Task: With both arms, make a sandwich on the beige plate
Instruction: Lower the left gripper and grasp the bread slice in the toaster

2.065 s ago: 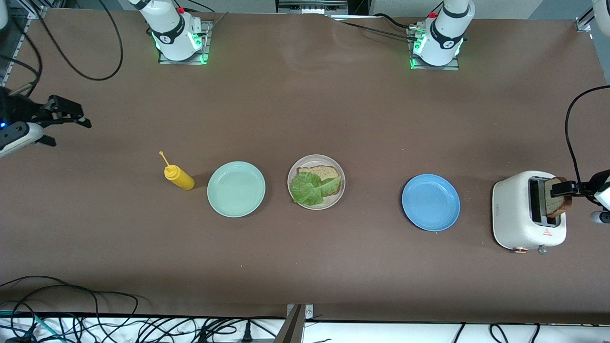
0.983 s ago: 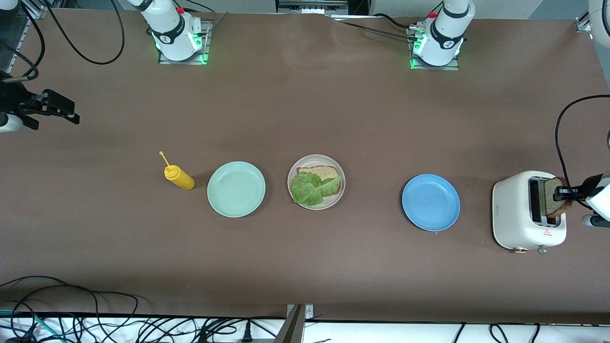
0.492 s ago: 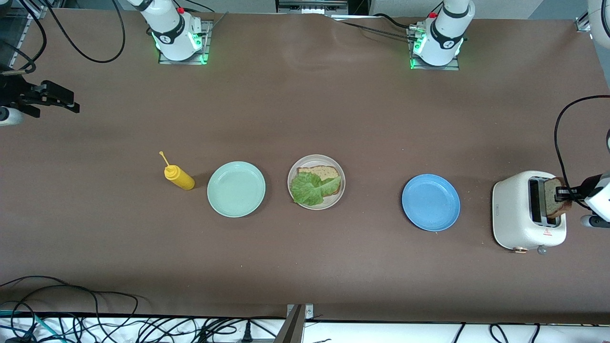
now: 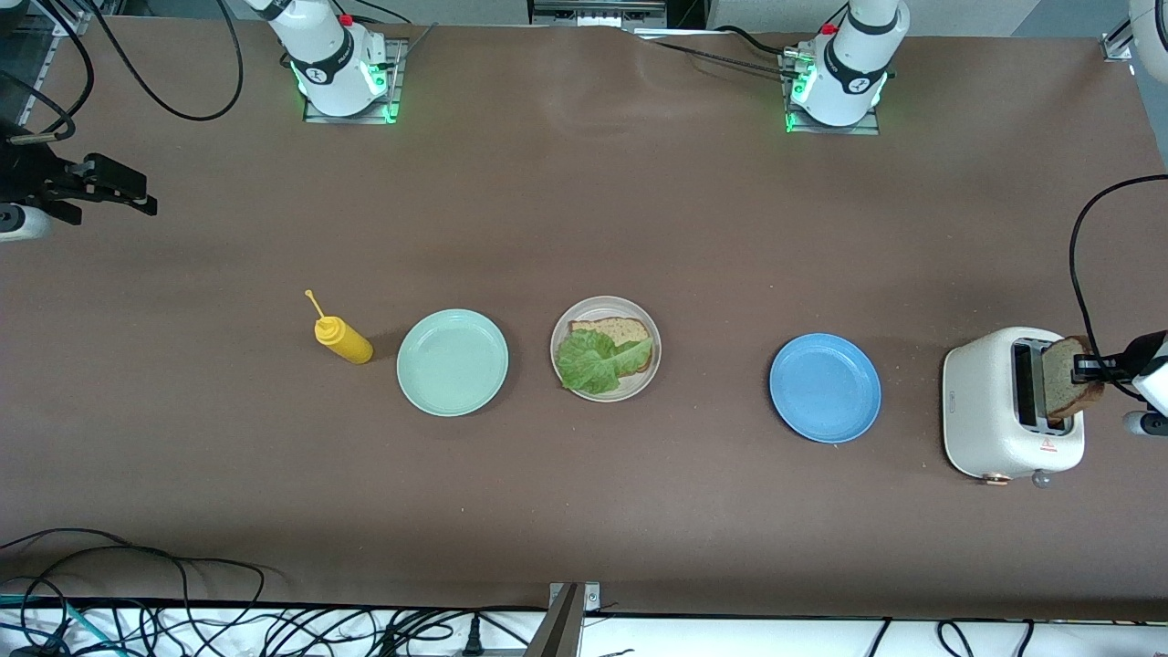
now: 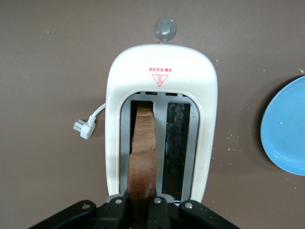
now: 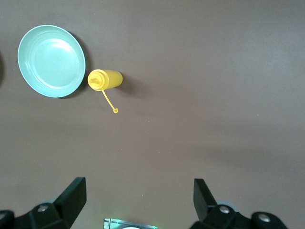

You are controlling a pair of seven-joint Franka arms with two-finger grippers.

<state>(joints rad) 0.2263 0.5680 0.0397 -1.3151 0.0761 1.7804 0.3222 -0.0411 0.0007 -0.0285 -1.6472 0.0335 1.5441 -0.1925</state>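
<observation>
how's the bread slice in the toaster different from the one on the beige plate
The toaster slice stands on edge in a slot of the white toaster, while the plate slice lies flat on the beige plate. The left tool is shut on the toaster slice; nothing grips the plate slice. A lettuce leaf partly covers the plate slice; the toaster slice is bare. Both are brown-crusted.

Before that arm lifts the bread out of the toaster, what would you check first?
1. Left hand shut on the bread slice: ok.
2. Slice still partly in the toaster slot: ok, lift straight up.
3. Beige plate already holds a bread slice and lettuce: ok.
4. Blue plate, on the way to the beige plate, bare: ok.
5. Right hand open, waiting at its own end of the table: ok.
</observation>
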